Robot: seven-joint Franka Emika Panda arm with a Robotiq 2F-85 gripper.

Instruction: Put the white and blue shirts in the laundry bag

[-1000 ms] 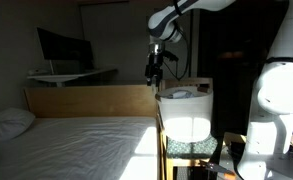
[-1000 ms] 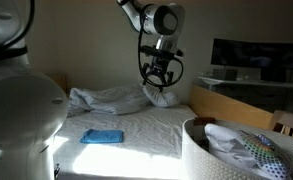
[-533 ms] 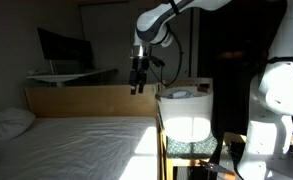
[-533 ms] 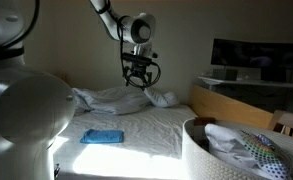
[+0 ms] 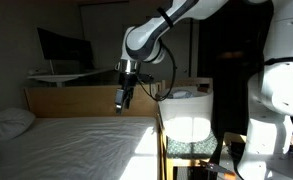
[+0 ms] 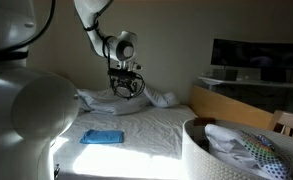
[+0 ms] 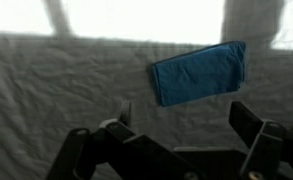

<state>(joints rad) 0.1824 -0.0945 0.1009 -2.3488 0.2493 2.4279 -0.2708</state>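
Nearby, blue shirt (image 7: 199, 72), pillow (image 5: 8, 122), wooden board (image 5: 86, 100).

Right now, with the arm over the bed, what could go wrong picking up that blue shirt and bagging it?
1. The flat, folded blue cloth shirt lies flush on the white bedsheet, so the open end effector may pinch the sheet along with it.
2. The tall white fabric laundry bag already holds clothes up near its rim, so the shirt might hang over the edge or slide off.
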